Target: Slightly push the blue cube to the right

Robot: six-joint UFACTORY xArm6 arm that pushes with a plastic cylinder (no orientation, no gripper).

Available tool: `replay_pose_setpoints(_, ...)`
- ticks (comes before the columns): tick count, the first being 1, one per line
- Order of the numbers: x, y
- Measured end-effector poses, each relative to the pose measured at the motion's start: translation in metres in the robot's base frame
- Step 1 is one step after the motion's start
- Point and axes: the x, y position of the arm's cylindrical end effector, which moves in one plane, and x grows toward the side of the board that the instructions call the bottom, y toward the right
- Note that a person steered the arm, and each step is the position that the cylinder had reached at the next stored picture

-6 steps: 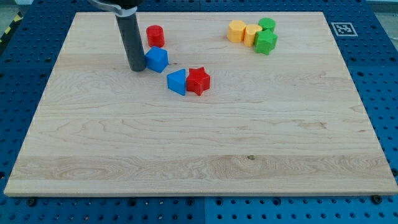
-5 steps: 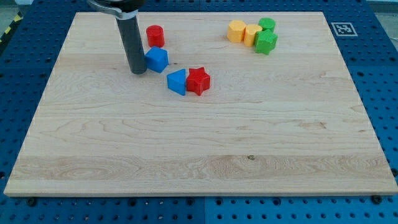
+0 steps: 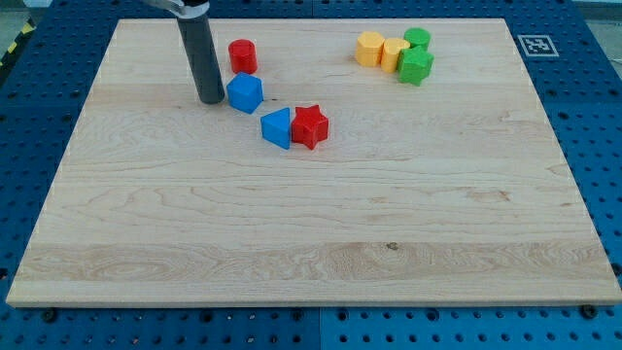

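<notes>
Light wooden tabletop [image 3: 311, 233] with visible grain, set on a blue perforated base [image 3: 593, 117]; a small black-and-white marker tag [image 3: 534, 45] sits at the board's top right corner. Dark straight rod comes down from the view's top left; my tip [image 3: 210, 100] rests on the wood just left of the small blue cube [image 3: 245, 93], close beside its left face, contact too fine to confirm. End effector is only this bare rod, so nothing is clasped or let go; it merely stands against the block's side. Blue cube lies in the upper left part of the board, turned so one vertical edge faces the view's bottom, two side faces showing to either side of it; as a cube it has no readable long axis. Just above it, apart by a narrow gap, stands a red cylinder block [image 3: 242, 55], upright. Below and to the right of the cube, a blue block with a wedge-like, roughly triangular shape [image 3: 277, 127] touches a red star-shaped block [image 3: 310, 126] on its right side; this pair is near the cube but not touching it. Well apart at the view's top right is a tight cluster: a yellow-orange rounded block [image 3: 369, 47], a yellow block [image 3: 394, 53] beside it, a green cylinder block [image 3: 417, 39] at the back, a green angular block [image 3: 416, 65] in front, all touching or nearly so
</notes>
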Motion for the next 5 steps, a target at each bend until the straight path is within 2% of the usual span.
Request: replay_pose_setpoints(5, 0.0088, 0.0143)
